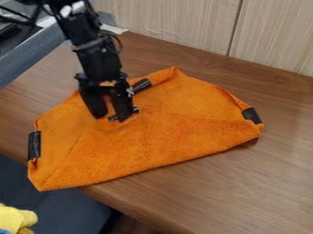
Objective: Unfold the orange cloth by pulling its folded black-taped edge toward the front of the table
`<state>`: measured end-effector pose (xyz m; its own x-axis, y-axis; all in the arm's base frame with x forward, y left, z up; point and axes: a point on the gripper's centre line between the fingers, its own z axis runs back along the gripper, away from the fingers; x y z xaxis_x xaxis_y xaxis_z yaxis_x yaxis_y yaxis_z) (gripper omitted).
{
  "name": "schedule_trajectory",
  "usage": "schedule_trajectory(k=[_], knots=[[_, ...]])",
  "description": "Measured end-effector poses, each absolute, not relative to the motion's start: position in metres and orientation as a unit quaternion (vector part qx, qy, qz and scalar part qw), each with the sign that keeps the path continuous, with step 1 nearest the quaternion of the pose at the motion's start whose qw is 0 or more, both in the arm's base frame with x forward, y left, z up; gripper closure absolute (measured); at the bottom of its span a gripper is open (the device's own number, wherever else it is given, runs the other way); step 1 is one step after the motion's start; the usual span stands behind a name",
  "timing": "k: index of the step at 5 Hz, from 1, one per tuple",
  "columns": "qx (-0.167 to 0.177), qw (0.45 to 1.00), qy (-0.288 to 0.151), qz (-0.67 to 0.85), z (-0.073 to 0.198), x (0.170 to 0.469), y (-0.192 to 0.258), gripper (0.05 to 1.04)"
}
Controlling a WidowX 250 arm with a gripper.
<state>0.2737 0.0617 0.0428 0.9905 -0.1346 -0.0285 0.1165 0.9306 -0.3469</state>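
Wood-grain panelling behind the counter; orange cloth, loosely folded, directly beneath and around the end effector, whose two fingers stand spread, tips at the fabric; black bands on the cloth's edges, one just beside the end effector; material presumably light, soft, limp and hard to damage, best gripped at a raised fold or a banded edge

Can pass over the table right of the orange cloth; bumps the back wall and, upper left, the gray bar.
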Motion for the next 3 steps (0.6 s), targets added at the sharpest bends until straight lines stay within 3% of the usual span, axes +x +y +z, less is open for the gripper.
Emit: schedule_trajectory(k=[2, 3], knots=[[-0.189, 0.976, 0.043, -0.095, 0.0405, 0.2794, 0.0557, 0.134], [-0.191, 0.974, 0.040, -0.118, 0.0406, 0.2809, 0.0501, 0.418]])
